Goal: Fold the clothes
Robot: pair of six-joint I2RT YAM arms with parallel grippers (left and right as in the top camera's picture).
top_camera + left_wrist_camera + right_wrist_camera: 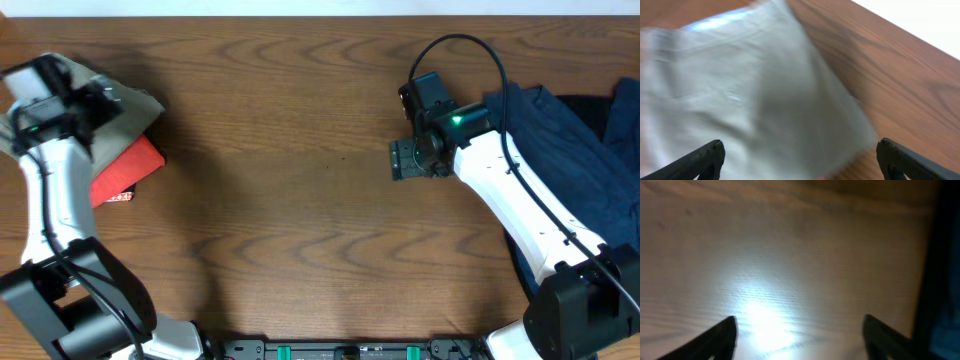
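Left claw [800,146] apart over khaki cloth [750,90] | right claw [800,321] apart above table [790,245] | red garment [130,165] label [118,197] unreadable

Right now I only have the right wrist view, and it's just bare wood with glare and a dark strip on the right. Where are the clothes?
Observer: That strip is a dark blue garment heaped at the right edge of the table, beside the open right fingers.
Operator: Anything on the left side?
Observer: A khaki garment lies at the far left, partly over a red garment.
Operator: And the left arm?
Observer: The left fingers are open above the khaki garment, gripping nothing.
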